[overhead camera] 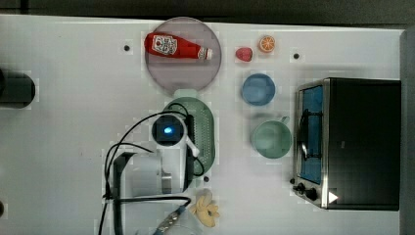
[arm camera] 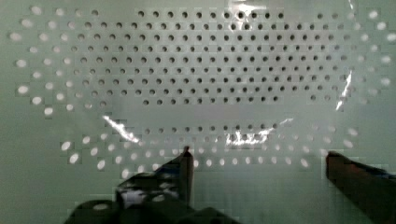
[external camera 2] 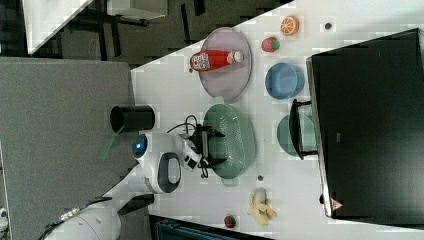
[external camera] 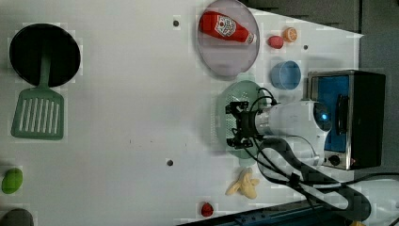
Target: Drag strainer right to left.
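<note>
over the strainer (arm camera: 196,70) the gripper (arm camera: 257,161) hangs, fingers spread wide; perhaps touching its perforated bottom.

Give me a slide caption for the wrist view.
Open gripper poised inside the pale mint-green perforated plastic strainer.

Mint-green strainer (overhead camera: 204,132) (dotted with holes), blue bowl (overhead camera: 258,89), red bottle (overhead camera: 176,47).

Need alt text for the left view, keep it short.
A white robot arm reaches over a mint-green strainer on a white table, its open gripper inside the basket. Near the strainer are a plate holding a ketchup bottle, a blue bowl, a toaster oven and a banana.
</note>
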`<action>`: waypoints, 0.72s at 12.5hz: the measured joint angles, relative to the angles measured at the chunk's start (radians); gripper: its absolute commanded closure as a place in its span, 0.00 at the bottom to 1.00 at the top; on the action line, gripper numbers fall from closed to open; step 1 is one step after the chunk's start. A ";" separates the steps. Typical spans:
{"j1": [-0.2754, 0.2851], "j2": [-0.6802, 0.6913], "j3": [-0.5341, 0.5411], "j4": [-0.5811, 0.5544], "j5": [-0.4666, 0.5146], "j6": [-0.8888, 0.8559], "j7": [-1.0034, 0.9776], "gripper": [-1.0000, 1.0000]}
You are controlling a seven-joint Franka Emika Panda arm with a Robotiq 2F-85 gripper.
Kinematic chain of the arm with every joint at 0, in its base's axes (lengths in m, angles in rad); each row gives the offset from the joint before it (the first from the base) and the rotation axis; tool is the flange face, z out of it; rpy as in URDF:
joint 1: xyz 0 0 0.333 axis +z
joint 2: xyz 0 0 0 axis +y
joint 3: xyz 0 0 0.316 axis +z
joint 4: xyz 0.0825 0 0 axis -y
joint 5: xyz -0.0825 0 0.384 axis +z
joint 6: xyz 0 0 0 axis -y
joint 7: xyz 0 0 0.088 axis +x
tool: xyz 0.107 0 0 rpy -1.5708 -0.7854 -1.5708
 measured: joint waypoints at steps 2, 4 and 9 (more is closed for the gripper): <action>0.030 0.006 0.020 0.016 0.000 -0.019 0.069 0.00; 0.077 0.011 0.023 0.023 -0.028 -0.021 0.137 0.00; 0.198 0.064 0.062 0.104 -0.017 0.001 0.277 0.00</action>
